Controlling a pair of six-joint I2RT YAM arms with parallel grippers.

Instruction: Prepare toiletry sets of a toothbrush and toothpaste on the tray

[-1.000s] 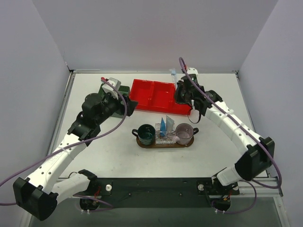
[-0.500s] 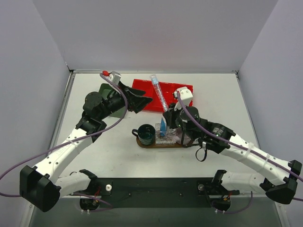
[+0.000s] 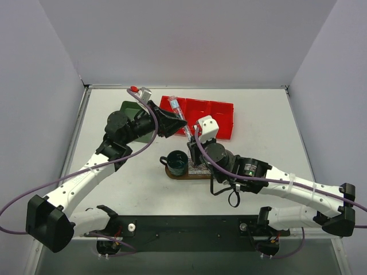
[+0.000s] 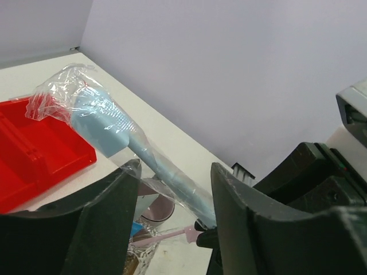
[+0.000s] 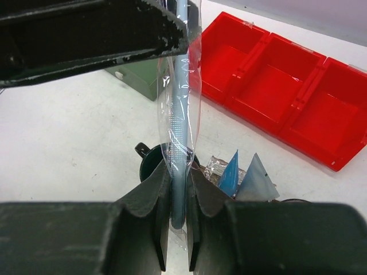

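My right gripper [image 5: 179,172] is shut on the lower end of a pale blue toothbrush [image 5: 180,86] in a clear wrapper, held at a slant above the table near the dark green mug [image 5: 150,163]. My left gripper [image 4: 175,169] is open, with one finger on each side of the toothbrush [image 4: 143,154] and a gap showing. In the top view the toothbrush [image 3: 179,112] slants between my left gripper [image 3: 172,121] and my right gripper [image 3: 192,148]. The green mug [image 3: 176,162] stands on the tray [image 3: 186,175]. Two toothpaste tubes [image 5: 230,169] stand beside it. The pink mug [image 4: 157,209] shows only in the left wrist view.
The red three-compartment bin [image 3: 221,114] lies behind the tray. A green square box [image 5: 140,80] sits at the back left, mostly under my left arm in the top view. A thin pink toothbrush [image 4: 166,236] lies near the pink mug.
My right arm has swung left from the red bin, carrying the toothbrush toward the green mug. My left gripper has moved right around the brush's upper part, and its jaws have narrowed.
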